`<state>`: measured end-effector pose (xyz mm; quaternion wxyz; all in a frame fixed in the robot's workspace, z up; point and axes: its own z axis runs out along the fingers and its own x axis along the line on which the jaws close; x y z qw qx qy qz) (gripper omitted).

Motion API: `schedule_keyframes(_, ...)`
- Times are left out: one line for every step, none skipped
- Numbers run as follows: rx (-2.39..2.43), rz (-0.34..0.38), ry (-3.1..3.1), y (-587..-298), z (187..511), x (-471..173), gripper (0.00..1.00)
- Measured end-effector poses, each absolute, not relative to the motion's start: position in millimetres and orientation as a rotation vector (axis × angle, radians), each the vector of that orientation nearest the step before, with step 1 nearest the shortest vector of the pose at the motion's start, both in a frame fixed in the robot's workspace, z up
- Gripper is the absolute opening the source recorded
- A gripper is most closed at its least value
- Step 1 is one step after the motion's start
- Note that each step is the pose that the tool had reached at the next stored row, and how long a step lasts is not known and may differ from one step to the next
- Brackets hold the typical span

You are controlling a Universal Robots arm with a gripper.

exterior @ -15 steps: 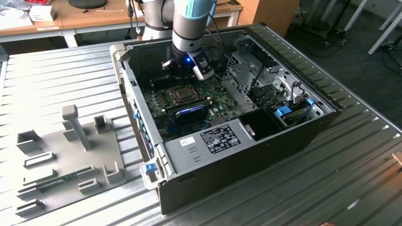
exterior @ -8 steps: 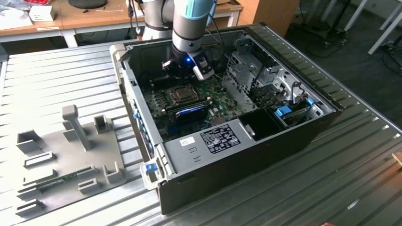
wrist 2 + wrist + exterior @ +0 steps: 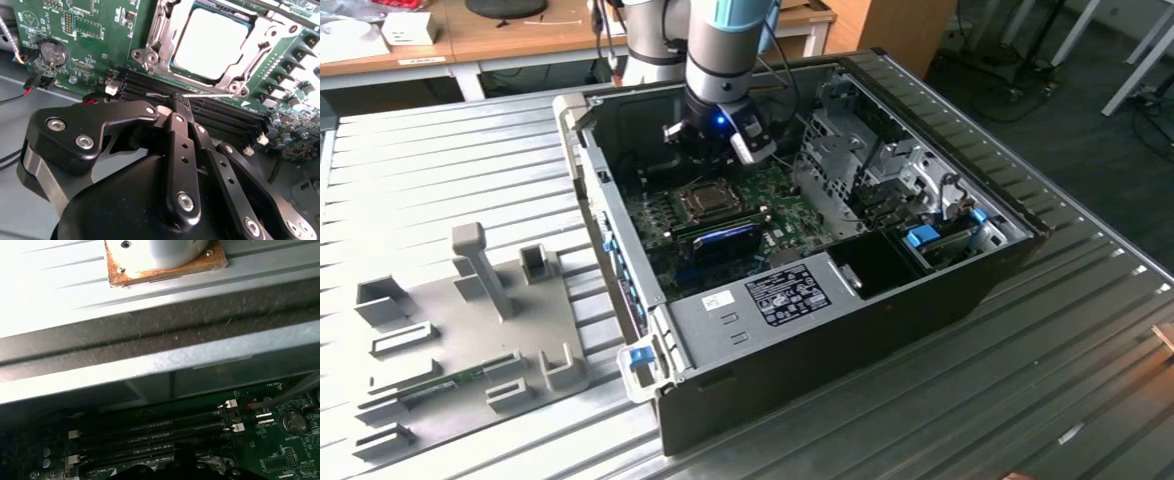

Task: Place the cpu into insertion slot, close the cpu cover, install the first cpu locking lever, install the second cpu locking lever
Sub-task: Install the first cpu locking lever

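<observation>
One open computer case surrounds the insertion slot, and the arm reaches down into it near the slot. Green circuit board spreads around the slot, with long black memory slots just beside it. The gripper hangs over those memory slots, fingers pressed together with nothing seen between them. The cpu cover lies flat on the slot, framing the cpu seated inside. A thin metal lever runs along the slot's edge nearest the gripper.
</observation>
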<state>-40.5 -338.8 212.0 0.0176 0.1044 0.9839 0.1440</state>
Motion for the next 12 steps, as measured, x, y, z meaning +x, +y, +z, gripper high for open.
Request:
schedule_keyframes(0.324,0.447,3.057,-338.8,213.5,-40.5,0.10)
schedule_keyframes(0.324,0.447,3.057,-338.8,214.4,-40.5,0.10)
schedule_keyframes(0.324,0.448,3.057,-338.7,214.3,-40.5,0.10)
schedule_keyframes(0.324,0.448,3.056,-338.7,214.3,-40.7,0.10)
schedule_keyframes(0.324,0.448,3.056,-338.7,214.4,-41.1,0.10)
schedule_keyframes(0.324,0.448,3.055,-338.8,214.4,-41.8,0.10)
schedule_keyframes(0.323,0.448,3.054,-338.8,214.4,-43.0,0.10)
schedule_keyframes(0.323,0.448,3.053,-338.7,214.4,-44.2,0.10)
schedule_keyframes(0.323,0.448,3.052,-338.5,214.4,-45.2,0.10)
schedule_keyframes(0.322,0.448,3.051,-338.2,214.4,-45.9,0.10)
schedule_keyframes(0.322,0.448,3.050,-337.7,214.4,-46.4,0.10)
schedule_keyframes(0.322,0.448,3.050,-337.2,214.4,-46.7,0.10)
